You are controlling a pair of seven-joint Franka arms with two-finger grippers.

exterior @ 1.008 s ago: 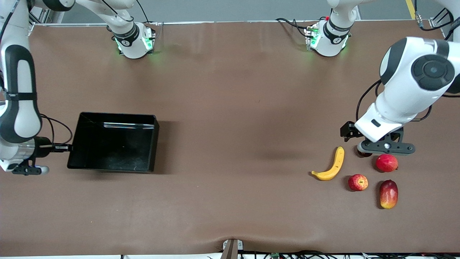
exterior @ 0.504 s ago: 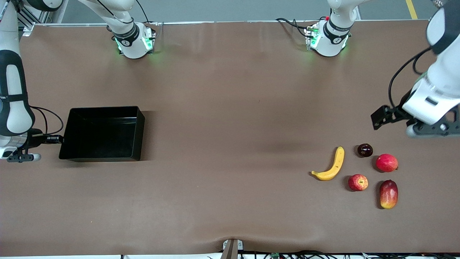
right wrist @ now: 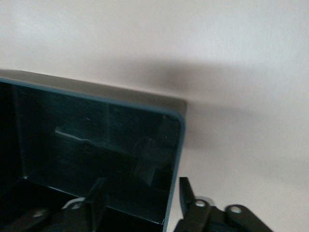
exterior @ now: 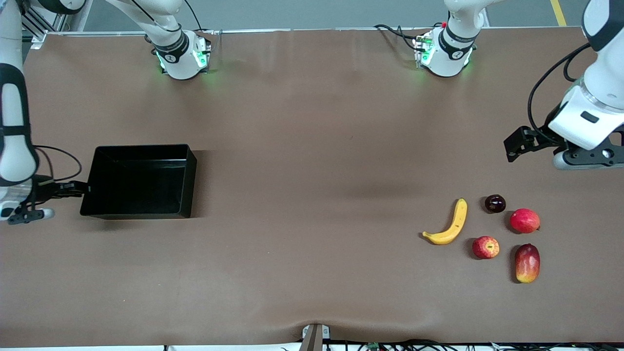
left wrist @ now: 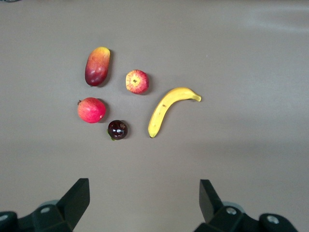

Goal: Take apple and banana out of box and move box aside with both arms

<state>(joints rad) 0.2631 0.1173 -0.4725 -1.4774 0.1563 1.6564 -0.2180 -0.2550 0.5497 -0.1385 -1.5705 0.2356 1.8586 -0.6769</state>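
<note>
Box (exterior: 139, 181) now rests flat on the bench (exterior: 312, 170) at the right arm's end; a second ago it hung tilted and sat closer to mid-bench. Right gripper (exterior: 80, 187) sits at the box's short wall. The right wrist view shows its jaws standing a little apart on either side of that wall, no longer pinching it, so the box looks released.

Left gripper (left wrist: 145, 195) has lifted away from the fruit and hovers over the bench toward the left arm's end, jaws spread, holding nothing.

Banana (exterior: 448, 223) and apple (exterior: 485, 247) lie on the bench beside a pink-red fruit (exterior: 524, 220), a mango (exterior: 527, 263) and a dark plum (exterior: 495, 203), well apart from the box. None has shifted.

Judgement: both fruits out, box set aside; task looks essentially finished, arms only need to withdraw.

The front view gives the overall layout. Only the right wrist view shows the gap at the box wall; only the left wrist view shows the left jaws' spread.
</note>
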